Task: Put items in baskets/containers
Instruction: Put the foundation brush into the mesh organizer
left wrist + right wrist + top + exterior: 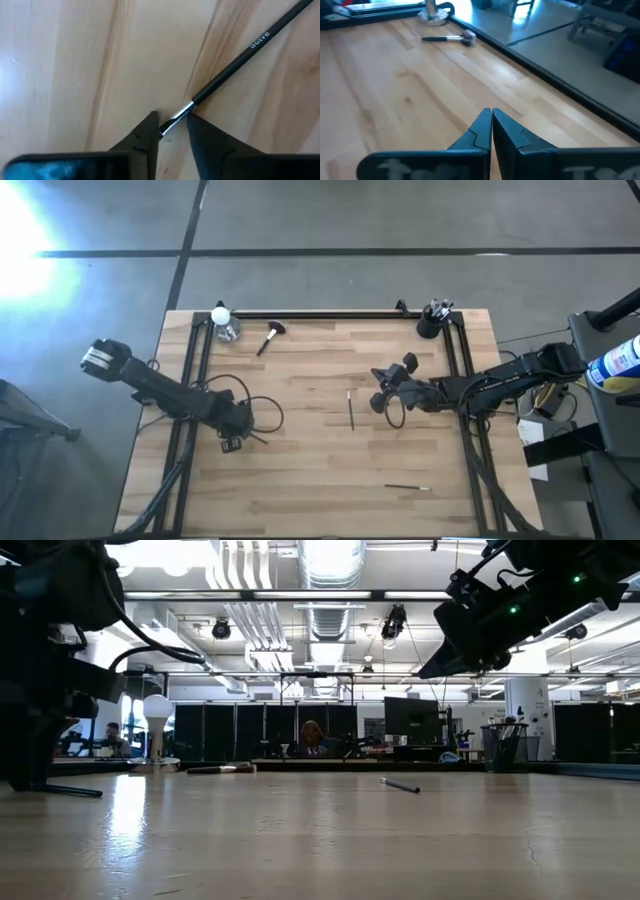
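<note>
My left gripper (172, 131) is low over the table's left part (232, 442), open. Its fingertips stand on either side of the silver ferrule end (181, 114) of a thin dark brush (240, 55) that lies flat on the wood. My right gripper (491, 120) is shut and empty, raised above the table right of centre (385, 395). Two more thin brushes lie flat, one mid-table (351, 410) and one near the near edge (408, 488). The black-handled fluffy brush (270, 337) lies near the far edge. The black cup (432, 323) at the far right corner has brushes standing in it. My left gripper comes down on the brush from above, its fingers across the shaft at the ferrule end (172, 125). The brush tip reaches the edge of one finger (150, 132), but I cannot tell whether either finger touches it. The brush lies on the table.
A light bulb on a silver base (222, 322) stands at the far left corner beside the black frame rail (320, 314). Loose cables (262, 412) trail from the left arm. Bare wood lies across the table's middle and near side (320, 470).
</note>
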`<state>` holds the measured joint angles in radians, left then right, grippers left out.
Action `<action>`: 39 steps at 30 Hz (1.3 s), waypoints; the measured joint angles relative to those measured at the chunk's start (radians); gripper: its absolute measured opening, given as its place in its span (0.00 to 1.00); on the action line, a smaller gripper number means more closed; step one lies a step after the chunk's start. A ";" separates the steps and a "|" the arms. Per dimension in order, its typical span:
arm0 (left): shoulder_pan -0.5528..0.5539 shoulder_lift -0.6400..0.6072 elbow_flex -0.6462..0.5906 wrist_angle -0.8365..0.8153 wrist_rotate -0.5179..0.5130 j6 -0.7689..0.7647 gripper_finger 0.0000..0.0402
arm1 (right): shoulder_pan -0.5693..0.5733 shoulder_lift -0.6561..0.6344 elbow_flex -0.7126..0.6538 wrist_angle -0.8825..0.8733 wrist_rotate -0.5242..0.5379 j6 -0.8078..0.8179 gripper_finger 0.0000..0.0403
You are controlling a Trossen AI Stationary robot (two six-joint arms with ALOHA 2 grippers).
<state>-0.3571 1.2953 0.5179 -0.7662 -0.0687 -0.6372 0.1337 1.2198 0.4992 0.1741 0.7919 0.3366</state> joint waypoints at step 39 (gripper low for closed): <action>0.298 0.117 0.106 0.949 0.558 -0.493 0.00 | 0.168 0.539 0.585 -0.229 -0.329 -0.461 0.28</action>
<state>-0.0586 1.4121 0.6243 0.1830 0.4896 -1.1300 0.3019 1.7587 1.0845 -0.0552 0.4625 -0.1246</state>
